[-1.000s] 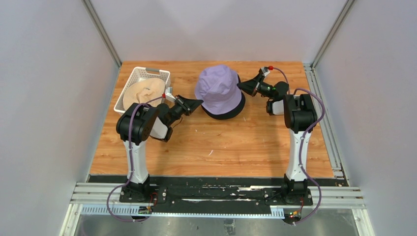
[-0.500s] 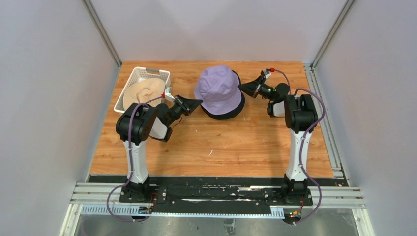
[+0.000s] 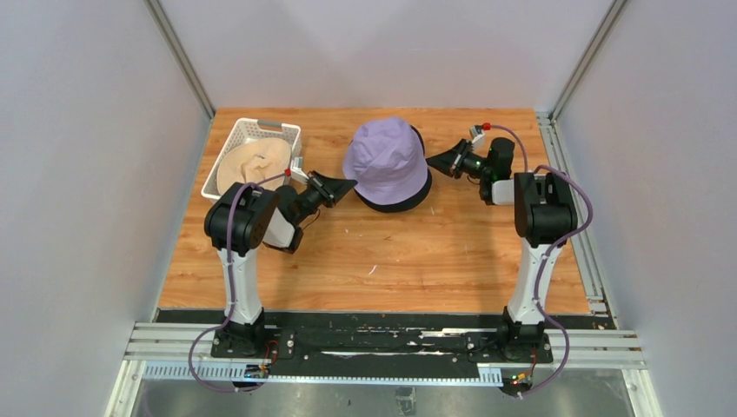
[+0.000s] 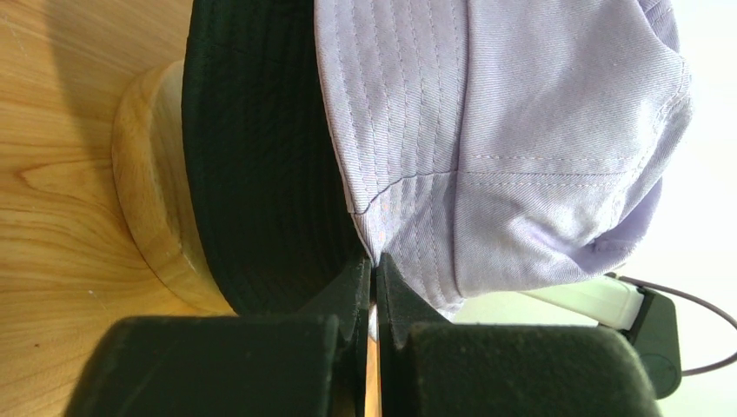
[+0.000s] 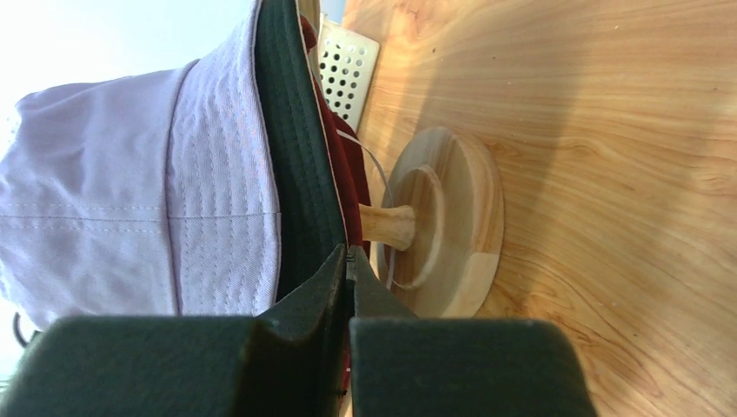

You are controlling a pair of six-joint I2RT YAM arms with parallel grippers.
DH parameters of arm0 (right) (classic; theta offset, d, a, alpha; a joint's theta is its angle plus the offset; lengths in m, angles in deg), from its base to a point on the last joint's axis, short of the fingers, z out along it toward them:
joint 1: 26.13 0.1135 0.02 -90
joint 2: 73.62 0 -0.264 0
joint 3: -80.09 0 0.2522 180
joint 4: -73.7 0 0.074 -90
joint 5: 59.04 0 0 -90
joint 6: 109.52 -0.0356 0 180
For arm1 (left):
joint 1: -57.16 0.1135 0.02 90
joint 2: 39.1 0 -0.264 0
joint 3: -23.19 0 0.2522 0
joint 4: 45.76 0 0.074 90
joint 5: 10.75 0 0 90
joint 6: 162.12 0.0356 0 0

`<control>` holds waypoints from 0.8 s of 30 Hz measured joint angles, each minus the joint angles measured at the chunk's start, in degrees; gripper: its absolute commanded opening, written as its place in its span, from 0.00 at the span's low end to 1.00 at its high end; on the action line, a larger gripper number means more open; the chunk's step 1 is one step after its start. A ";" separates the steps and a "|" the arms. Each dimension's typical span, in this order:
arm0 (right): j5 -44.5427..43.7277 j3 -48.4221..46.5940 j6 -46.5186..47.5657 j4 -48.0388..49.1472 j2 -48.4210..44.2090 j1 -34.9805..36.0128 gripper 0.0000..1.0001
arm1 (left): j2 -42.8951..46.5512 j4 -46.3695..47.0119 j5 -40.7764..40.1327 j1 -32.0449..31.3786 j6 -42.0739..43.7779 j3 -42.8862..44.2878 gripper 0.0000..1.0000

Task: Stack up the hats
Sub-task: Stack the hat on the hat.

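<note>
The right claw now sits shut at the side of the lavender fabric bucket hat. A second ago it was up against that hat's far brim with its jaws slightly apart, and the whole right arm has moved only a little since. We read it as still pinching the black brim beneath: the right side has yet to finish its share of settling the lavender hat.

The hat itself has barely shifted. It sits on top of the pile at the back middle of the worktop, over a black fabric bucket hat whose brim shows at the right and front beneath it. From the right wrist we also see a maroon fabric hat tucked under the black one, and the round wooden stand carrying them.

The left claw has not moved. It is narrow, jaws pressed together, with its tips right at the lavender brim where that meets the black one. Whether a fold of cloth is caught between them we cannot tell.

One beige fabric bucket hat lies in the white perforated plastic basket at the back left, just beyond the left arm. We judge it the next to go on the pile — once the left claw comes free of the brim.
</note>
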 measured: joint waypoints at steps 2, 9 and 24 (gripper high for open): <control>-0.55 0.02 2.78 -2.67 -1.07 -0.02 0.01 | 0.00 0.00 0.00 0.00 0.07 -0.15 0.00; -2.84 0.37 11.61 -13.03 -5.25 -0.04 0.01 | 0.17 -0.04 0.66 0.35 0.24 -0.13 0.00; -8.70 1.18 24.04 -28.76 -20.79 -0.09 0.24 | 2.29 -0.52 0.37 -2.25 1.18 -2.82 0.00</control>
